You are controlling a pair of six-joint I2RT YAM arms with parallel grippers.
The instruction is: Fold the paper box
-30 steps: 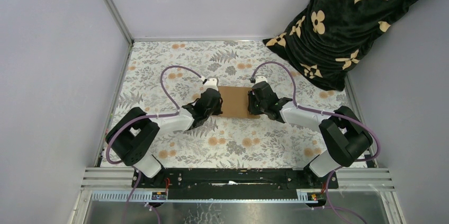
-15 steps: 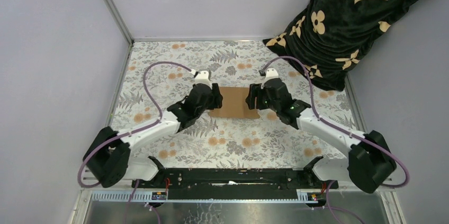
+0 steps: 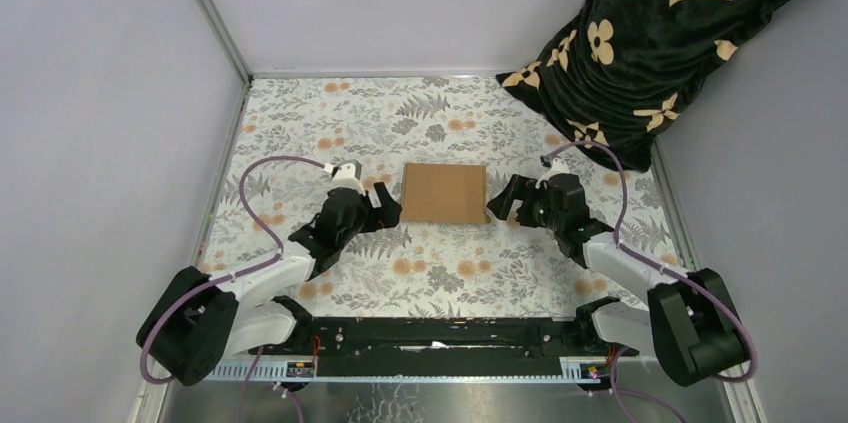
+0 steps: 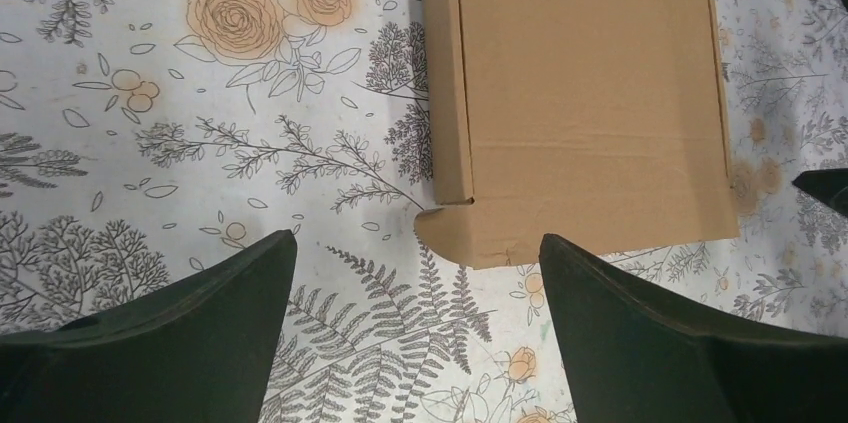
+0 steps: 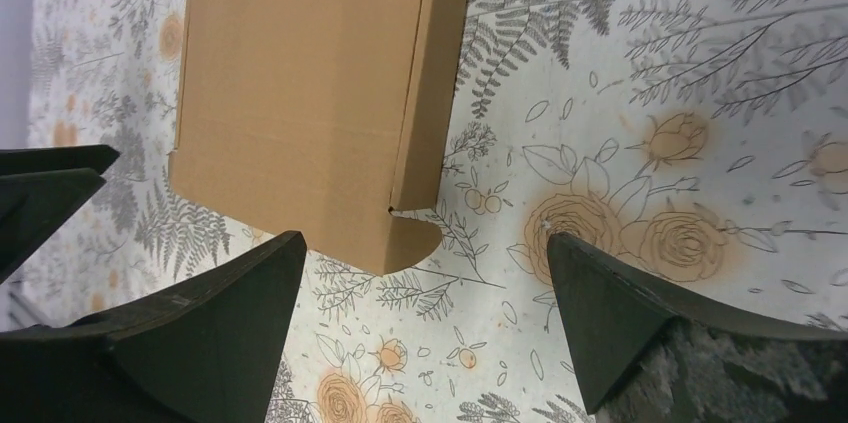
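Nearest, the left claw [image 3: 384, 205] and right claw [image 3: 503, 205] both stand wide open and empty. They flank the paper box [image 3: 444, 193] at its 8 and 4 o'clock, just beside it. The box lies closed and flat mid-worktop [image 3: 300, 123], with rounded tabs showing at its near corners. The likely risk is that loose tabs let the lid spring up, or that a finger catches a corner and skews the box. A dark patterned cloth [image 3: 660, 43] is heaped at 1 o'clock.
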